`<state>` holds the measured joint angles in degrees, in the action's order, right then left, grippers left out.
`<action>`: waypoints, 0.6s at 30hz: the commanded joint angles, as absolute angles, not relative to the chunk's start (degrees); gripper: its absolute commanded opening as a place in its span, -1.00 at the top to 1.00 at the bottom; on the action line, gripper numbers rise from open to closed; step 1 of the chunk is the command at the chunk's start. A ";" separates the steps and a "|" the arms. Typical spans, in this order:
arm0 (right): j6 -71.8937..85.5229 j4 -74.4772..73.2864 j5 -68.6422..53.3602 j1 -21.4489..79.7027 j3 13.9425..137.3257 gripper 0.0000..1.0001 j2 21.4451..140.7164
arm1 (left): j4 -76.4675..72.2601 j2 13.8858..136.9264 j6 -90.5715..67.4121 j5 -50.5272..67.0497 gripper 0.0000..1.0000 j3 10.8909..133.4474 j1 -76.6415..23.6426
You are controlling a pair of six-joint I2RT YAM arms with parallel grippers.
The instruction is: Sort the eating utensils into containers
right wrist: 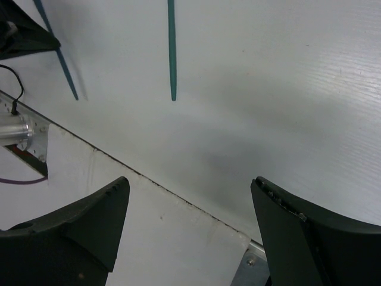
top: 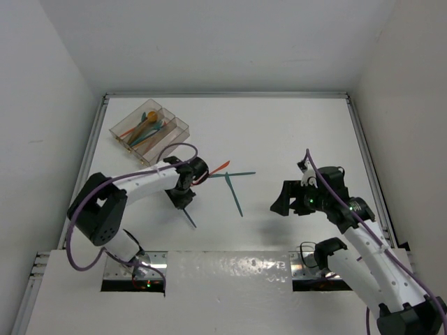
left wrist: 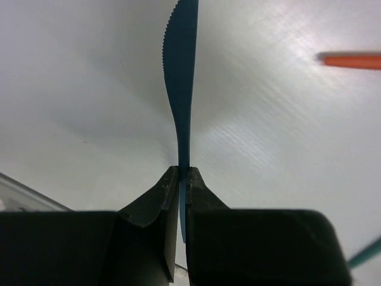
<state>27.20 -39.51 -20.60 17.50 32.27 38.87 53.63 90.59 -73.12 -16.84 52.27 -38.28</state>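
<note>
Now we pinch a slim blue knife (left wrist: 181, 89), serrated along one edge, in our left claw (left wrist: 183, 179) at the table's (top: 293, 132) 8 o'clock; our right claw (right wrist: 189, 182) stands wide open.

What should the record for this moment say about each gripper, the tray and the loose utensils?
left gripper: shut on dark blue knife, serrated edge showing
right gripper: open, nothing between its fingers
tray: far left of table
sorted utensils: several in the tray, orange and teal
loose: one orange utensil and two teal utensils between the arms
status: sorting unfinished
</note>
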 commanded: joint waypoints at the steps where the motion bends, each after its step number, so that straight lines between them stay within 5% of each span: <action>1: 26.81 -37.88 -21.01 17.93 32.17 -0.65 39.29 | 60.89 84.13 -70.32 -26.88 1.00 60.53 -38.41; 10: 26.98 -37.09 -20.83 18.02 32.78 -0.65 41.04 | 49.01 76.65 -41.00 -43.40 1.00 73.12 -37.89; 18: 27.95 -35.42 -20.39 17.93 33.22 -0.65 42.01 | 24.01 79.27 10.07 -29.28 1.00 71.46 -26.65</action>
